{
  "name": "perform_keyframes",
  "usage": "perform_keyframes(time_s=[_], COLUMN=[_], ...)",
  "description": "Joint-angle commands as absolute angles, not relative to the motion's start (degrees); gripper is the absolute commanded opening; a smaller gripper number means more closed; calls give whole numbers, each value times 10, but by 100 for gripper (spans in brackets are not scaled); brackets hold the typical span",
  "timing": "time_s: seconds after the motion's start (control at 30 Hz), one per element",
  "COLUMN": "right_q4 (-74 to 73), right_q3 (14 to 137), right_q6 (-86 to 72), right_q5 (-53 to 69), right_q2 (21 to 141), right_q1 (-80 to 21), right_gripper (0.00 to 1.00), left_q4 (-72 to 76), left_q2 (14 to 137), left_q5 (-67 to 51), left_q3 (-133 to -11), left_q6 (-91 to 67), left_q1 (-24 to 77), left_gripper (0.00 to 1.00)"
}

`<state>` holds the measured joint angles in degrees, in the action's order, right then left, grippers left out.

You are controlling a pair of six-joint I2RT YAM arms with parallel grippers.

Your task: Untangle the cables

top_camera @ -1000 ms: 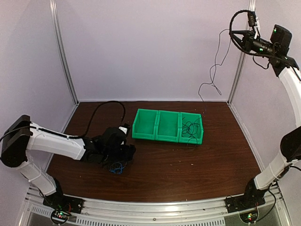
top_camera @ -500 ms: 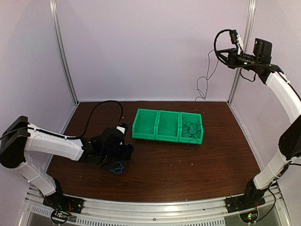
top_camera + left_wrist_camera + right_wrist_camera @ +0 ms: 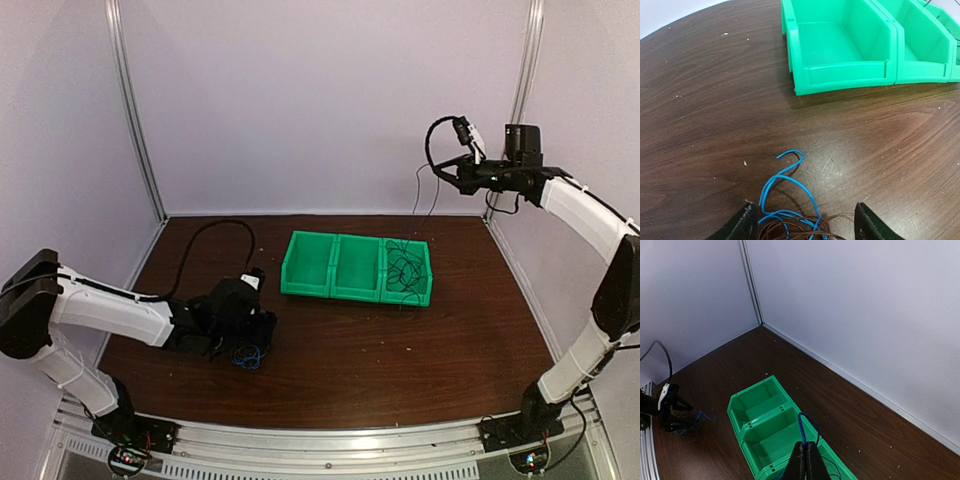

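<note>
The left hand (image 3: pixel 805 222) lies low on the desk (image 3: pixel 715 100), released. Its fingers stand wide on either side of a tangled bunch of blue and brown cables (image 3: pixel 787 210); whether the fingertips touch the bunch I cannot tell. Beyond that hand sits a green bin (image 3: pixel 840 75) of three compartments, and the one farthest from it holds loose dark cables (image 3: pixel 404 268). High above that compartment hangs the right hand (image 3: pixel 806 460), clenched on a blue strand (image 3: pixel 808 424) that trails down beneath it toward the bin. The step in hand looks like delivering one separated strand to the bin. Next, the right hand would need to lower and let go, while the left closes on the bunch to pin it for another pull.
</note>
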<state>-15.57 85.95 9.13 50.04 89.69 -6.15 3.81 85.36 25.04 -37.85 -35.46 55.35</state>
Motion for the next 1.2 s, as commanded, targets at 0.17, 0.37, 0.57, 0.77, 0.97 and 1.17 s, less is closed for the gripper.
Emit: perform_keyframes(time_s=[0.17, 0.37, 0.57, 0.77, 0.97, 1.17], right_q4=[-109, -110, -129, -145, -164, -197], right_q3=[775, 730, 727, 733, 738, 757], right_q6=[89, 102, 118, 134, 147, 156], right_q5=[484, 461, 410, 343, 273, 234], right_q2=[892, 923, 960, 1005, 1038, 1068], right_q1=[-68, -89, -122, -147, -164, -174], right_gripper=[0, 0, 0, 0, 0, 0], left_q4=[65, 66, 64, 65, 63, 66], left_q2=[853, 854, 851, 842, 838, 845], left_q5=[263, 262, 260, 261, 264, 262], left_q3=[-367, -365, -364, -356, -352, -355], left_q6=[-364, -366, -368, -373, -375, -374], left_q1=[556, 556, 556, 556, 556, 556], left_gripper=[67, 67, 67, 67, 67, 67])
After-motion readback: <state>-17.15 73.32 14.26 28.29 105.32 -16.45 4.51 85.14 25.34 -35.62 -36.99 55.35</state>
